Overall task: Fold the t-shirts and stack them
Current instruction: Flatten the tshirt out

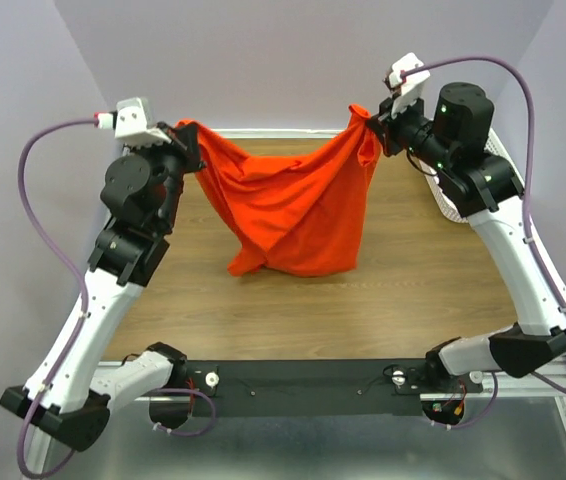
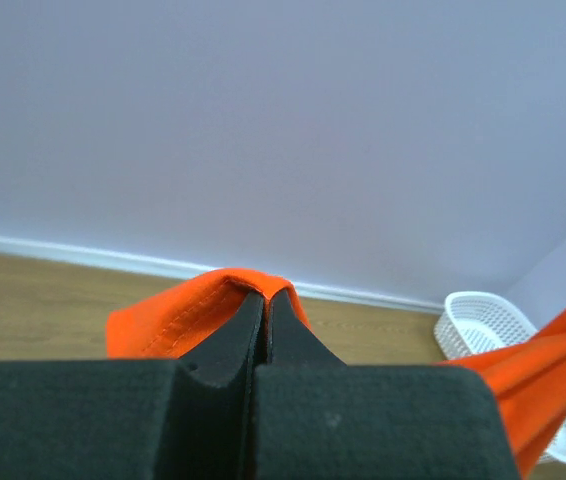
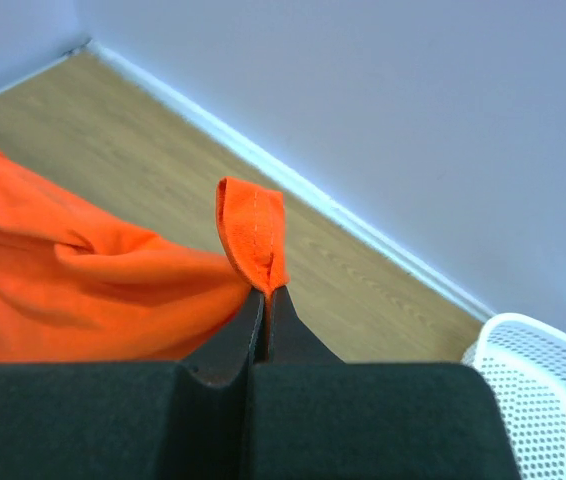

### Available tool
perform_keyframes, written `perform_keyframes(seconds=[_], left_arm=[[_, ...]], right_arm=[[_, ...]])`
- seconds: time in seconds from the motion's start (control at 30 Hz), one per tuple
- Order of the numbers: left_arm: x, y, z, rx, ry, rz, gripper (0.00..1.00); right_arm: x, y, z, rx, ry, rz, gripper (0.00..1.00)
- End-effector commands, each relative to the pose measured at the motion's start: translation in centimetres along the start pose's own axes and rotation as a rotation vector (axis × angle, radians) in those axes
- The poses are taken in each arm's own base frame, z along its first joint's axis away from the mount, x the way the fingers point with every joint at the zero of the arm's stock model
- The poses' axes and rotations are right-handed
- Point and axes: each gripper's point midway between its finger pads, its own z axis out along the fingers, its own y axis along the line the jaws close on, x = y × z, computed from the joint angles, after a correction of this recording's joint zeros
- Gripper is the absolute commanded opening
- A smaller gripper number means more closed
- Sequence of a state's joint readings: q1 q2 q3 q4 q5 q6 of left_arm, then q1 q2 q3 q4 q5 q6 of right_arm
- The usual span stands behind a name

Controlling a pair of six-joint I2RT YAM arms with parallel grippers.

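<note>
Both arms stretch upward in frame: left gripper at upper left, right gripper at upper right, each clamped on the t-shirt.

Orange-red t-shirt, hanging, sagging mid-air

Both wrist views crop the basket, and from above my right arm mostly hides it. I can't find the bunched shirt's neck.

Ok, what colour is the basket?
The basket is white with small holes, clearest in the right wrist view.
</note>
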State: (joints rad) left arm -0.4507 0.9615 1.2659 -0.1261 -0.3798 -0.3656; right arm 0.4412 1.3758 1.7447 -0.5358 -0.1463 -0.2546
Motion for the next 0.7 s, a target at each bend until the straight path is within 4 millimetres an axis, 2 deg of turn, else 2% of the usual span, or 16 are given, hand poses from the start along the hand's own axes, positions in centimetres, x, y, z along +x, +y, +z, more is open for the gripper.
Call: perform_keyframes(seconds=[0.0, 0.07, 0.13, 0.2, 0.23, 0.27, 0.37, 0.4, 0.43, 0.47, 0.5, 0.53, 0.57, 0.6, 0.63, 0.67], left_arm=[[-4.0, -4.0, 1.8, 0.154, -0.086, -0.034, 0.00], [-4.6, -5.8, 3.1, 0.229, -0.087, -0.036, 0.00], [-7.3, -7.8, 3.9, 0.327, -0.115, -0.043, 0.00], [-6.8, -8.6, 4.7, 0.384, -0.085, -0.045, 0.00], [-7.9, -8.9, 4.7, 0.409, -0.100, -0.048, 0.00], [-7.5, -9.1, 5.0, 0.442, -0.079, -0.049, 0.00], [-6.1, -7.5, 5.3, 0.438, -0.035, -0.033, 0.00], [-5.1, -6.7, 5.4, 0.426, -0.013, -0.030, 0.00], [-1.9, -5.2, 5.7, 0.400, 0.056, -0.029, 0.00], [-0.9, -4.4, 5.1, 0.397, 0.080, -0.024, 0.00], [2.6, -2.3, 4.7, 0.362, 0.155, -0.017, 0.00], [4.7, -1.2, 4.5, 0.340, 0.202, -0.012, 0.00], [6.7, -0.1, 4.1, 0.321, 0.248, -0.008, 0.00], [8.6, 1.0, 3.7, 0.300, 0.294, -0.004, 0.00], [12.9, 3.2, 2.7, 0.255, 0.395, -0.003, 0.00], [15.0, 3.8, 1.8, 0.248, 0.449, -0.006, 0.00]], right_arm=[[-6.7, -3.9, -3.8, 0.188, -0.148, -0.023, 0.01], [-9.5, -4.4, -5.9, 0.208, -0.223, -0.033, 0.00], [-11.6, -4.0, -8.3, 0.197, -0.289, -0.042, 0.00], [-12.3, -3.3, -9.5, 0.164, -0.319, -0.043, 0.01], [-12.5, -2.7, -10.1, 0.141, -0.333, -0.042, 0.01], [-12.8, -1.6, -11.3, 0.092, -0.358, -0.045, 0.01], [-9.6, 1.1, -10.5, -0.038, -0.298, -0.042, 0.01], [-8.4, 2.9, -10.3, -0.128, -0.282, -0.053, 0.01], [-5.2, 4.4, -9.8, -0.198, -0.212, -0.050, 0.01], [-3.3, 6.4, -9.7, -0.301, -0.185, -0.066, 0.01], [0.3, 8.0, -9.4, -0.369, -0.110, -0.054, 0.01], [2.2, 10.2, -9.8, -0.490, -0.097, -0.076, 0.01], [4.3, 10.8, -9.8, -0.508, -0.044, -0.053, 0.01], [5.8, 12.7, -10.5, -0.626, -0.047, -0.077, 0.01], [8.5, 14.3, -11.3, -0.712, 0.009, -0.068, 0.01], [11.7, 15.9, -12.0, -0.794, 0.060, -0.062, 0.01]])
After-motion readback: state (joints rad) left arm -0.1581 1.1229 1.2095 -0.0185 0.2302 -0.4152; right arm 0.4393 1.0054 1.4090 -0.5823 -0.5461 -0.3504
